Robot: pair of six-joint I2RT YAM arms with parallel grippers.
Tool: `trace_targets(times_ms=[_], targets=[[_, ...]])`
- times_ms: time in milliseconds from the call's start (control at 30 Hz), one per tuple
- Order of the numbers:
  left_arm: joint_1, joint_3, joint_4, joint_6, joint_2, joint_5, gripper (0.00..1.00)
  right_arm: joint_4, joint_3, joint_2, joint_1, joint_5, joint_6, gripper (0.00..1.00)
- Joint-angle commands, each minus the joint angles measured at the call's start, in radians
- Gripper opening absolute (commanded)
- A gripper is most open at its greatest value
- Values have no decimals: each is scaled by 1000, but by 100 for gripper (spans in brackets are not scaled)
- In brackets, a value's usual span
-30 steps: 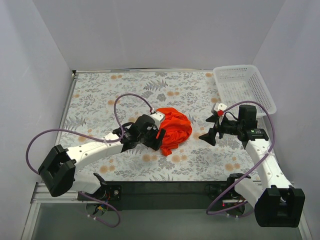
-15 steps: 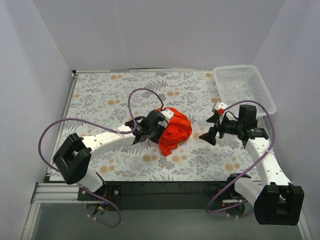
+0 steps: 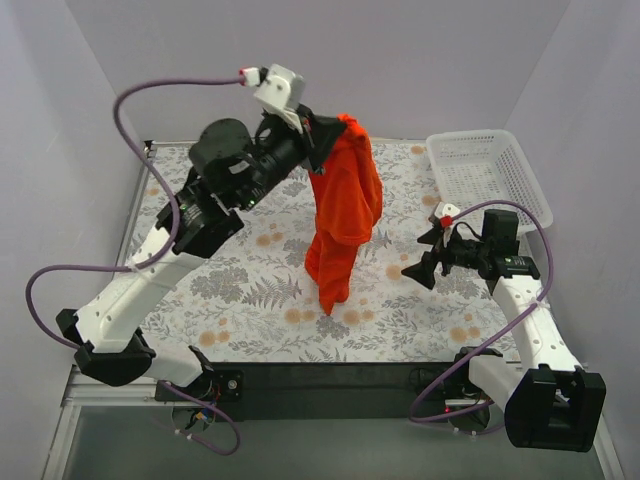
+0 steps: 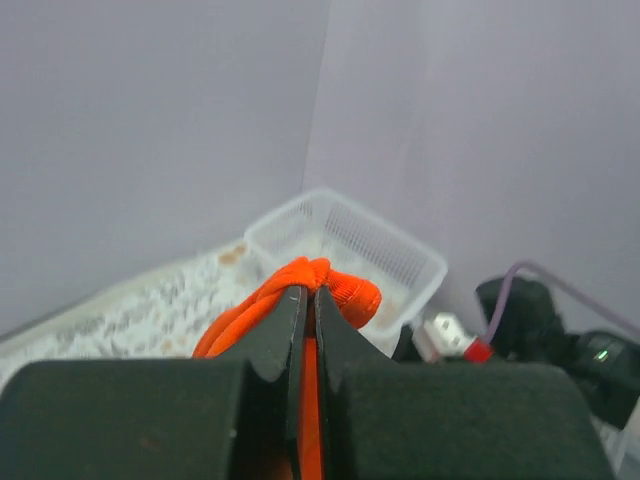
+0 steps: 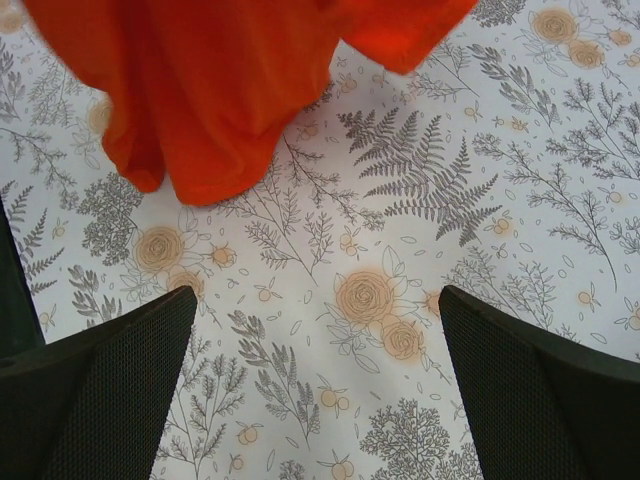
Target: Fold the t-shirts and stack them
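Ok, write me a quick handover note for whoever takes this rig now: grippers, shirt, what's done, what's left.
Left gripper: shut on the t-shirt, held high; cloth hangs bunched, low end near the table.
Right gripper: open, holding nothing, low over the table beside the shirt.
Basket: far right corner of the table.
Done: nothing folded or stacked.
Left: spread it flat, fold, stack.

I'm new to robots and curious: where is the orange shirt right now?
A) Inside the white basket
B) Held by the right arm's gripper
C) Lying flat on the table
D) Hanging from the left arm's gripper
D: the left gripper is shut on the top of the shirt, which hangs down; the right gripper is open and holds nothing.
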Motion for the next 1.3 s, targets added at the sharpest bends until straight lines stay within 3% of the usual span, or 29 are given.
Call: trace_targets(times_ms=[0,133,233,400,567,667,800,833,933,967,1000,1067,1133,1200,1267], targets=[[-3,177,56,19,32,17,0,9,37,-19,-3,-56,-30,96],[-3,347,-33,-13,120,92,0,1,100,-19,-2,-192,-70,96],[-3,308,-38,-38,95,118,0,6,234,33,16,-242,-21,97],[-3,187,-36,-62,11,105,0,17,455,155,157,-256,120,96],[-3,139,-44,-74,-26,89,0,33,529,196,318,-207,246,91],[-3,134,-56,-74,-33,83,0,55,523,191,354,-124,278,79],[-3,102,-65,-64,-56,69,0,37,534,181,351,-8,271,36],[-3,93,-67,-61,-63,60,0,24,537,178,353,17,236,31],[-3,64,-76,-41,-90,40,0,-54,563,182,340,99,170,36],[-3,61,-84,-36,-93,34,0,-62,565,187,333,88,159,33],[-3,62,-93,-32,-96,31,0,-71,566,193,331,67,157,2],[-3,53,-110,-18,-104,22,0,-92,583,205,333,33,153,1],[-3,10,-128,1,-119,-30,0,-120,682,211,330,117,145,1],[-3,-88,-98,37,-130,-105,0,-99,797,225,285,466,186,1],[9,-189,-2,80,-103,-136,0,-57,953,274,219,646,283,1]])
